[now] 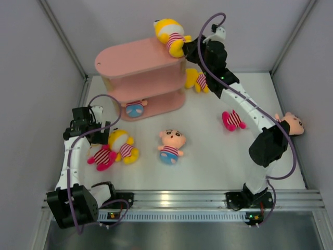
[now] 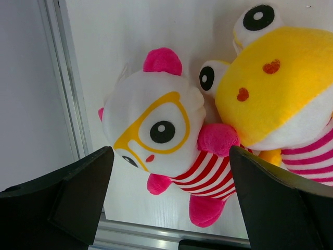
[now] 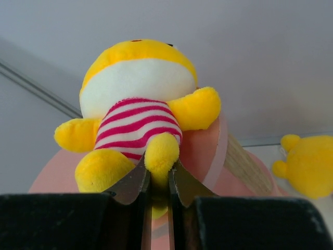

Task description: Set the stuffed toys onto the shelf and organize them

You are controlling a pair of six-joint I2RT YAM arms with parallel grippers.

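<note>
The pink shelf point(image 1: 136, 65) stands at the back left. My right gripper point(image 1: 188, 50) is shut on a leg of a yellow stuffed toy point(image 1: 169, 34) and holds it at the right end of the top board. In the right wrist view the jaws point(image 3: 158, 174) pinch the toy's point(image 3: 136, 96) leg over the board point(image 3: 205, 148). My left gripper point(image 1: 102, 133) is open just above a pink-limbed toy point(image 1: 102, 156) beside a yellow toy point(image 1: 125, 146). In the left wrist view the pink-limbed toy point(image 2: 156, 125) lies between the wide-open fingers point(image 2: 78, 192), untouched.
A peach-faced toy point(image 1: 170, 143) lies mid-table. Another toy point(image 1: 135, 108) lies on the bottom tier. A yellow toy point(image 1: 196, 80) lies right of the shelf, a pink one point(image 1: 233, 120) near the right arm, and a peach-faced one point(image 1: 292, 124) by the right wall.
</note>
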